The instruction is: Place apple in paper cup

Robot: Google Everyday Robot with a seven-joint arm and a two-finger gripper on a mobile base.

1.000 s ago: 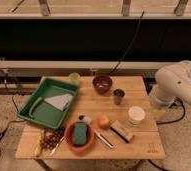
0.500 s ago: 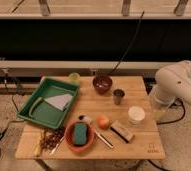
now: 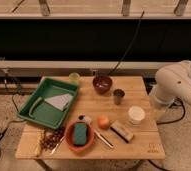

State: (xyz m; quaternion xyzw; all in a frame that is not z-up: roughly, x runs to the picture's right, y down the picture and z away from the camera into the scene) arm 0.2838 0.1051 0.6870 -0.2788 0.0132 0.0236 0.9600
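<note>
The apple (image 3: 104, 121), small and orange-red, lies on the wooden table (image 3: 139, 145) near the front middle. The white paper cup (image 3: 136, 114) stands upright to its right, about a cup's width away, and looks empty. My white arm (image 3: 179, 86) is folded beside the table's right edge, right of the paper cup. The gripper itself shows only faintly, below the arm's end.
A dark metal cup (image 3: 119, 96) and a dark red bowl (image 3: 102, 83) stand behind the apple. A yellow-green cup (image 3: 74, 78) is at the back. A green tray (image 3: 36, 95) is at left, an orange bowl (image 3: 69, 141) with a green sponge (image 3: 80, 134) at front. A tan block (image 3: 121, 131) lies beside the apple.
</note>
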